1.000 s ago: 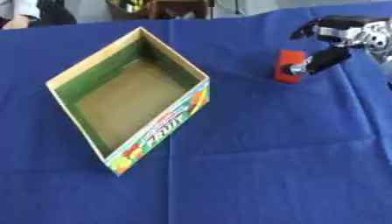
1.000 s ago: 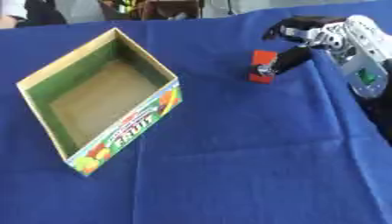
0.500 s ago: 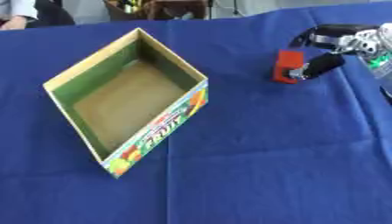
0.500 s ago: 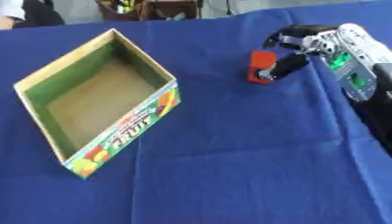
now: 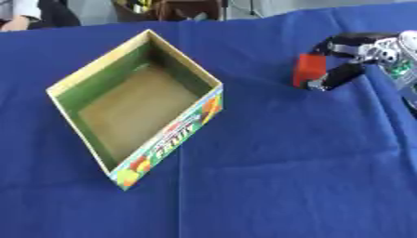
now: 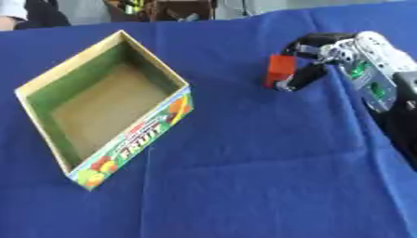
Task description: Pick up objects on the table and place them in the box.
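While my right robot hand (image 6: 326, 56) reaches in from the right, its curled fingers and thumb straddle a small red rectangular block (image 5: 307, 69) on the blue-clothed bench (image 5: 269, 176). The open cardboard box with fruit print (image 5: 134, 109) sits well apart to the left, empty inside.

the right hand (image 6: 326, 56) hides the red block's (image 6: 279, 69) lower right corner, its fingers blurred
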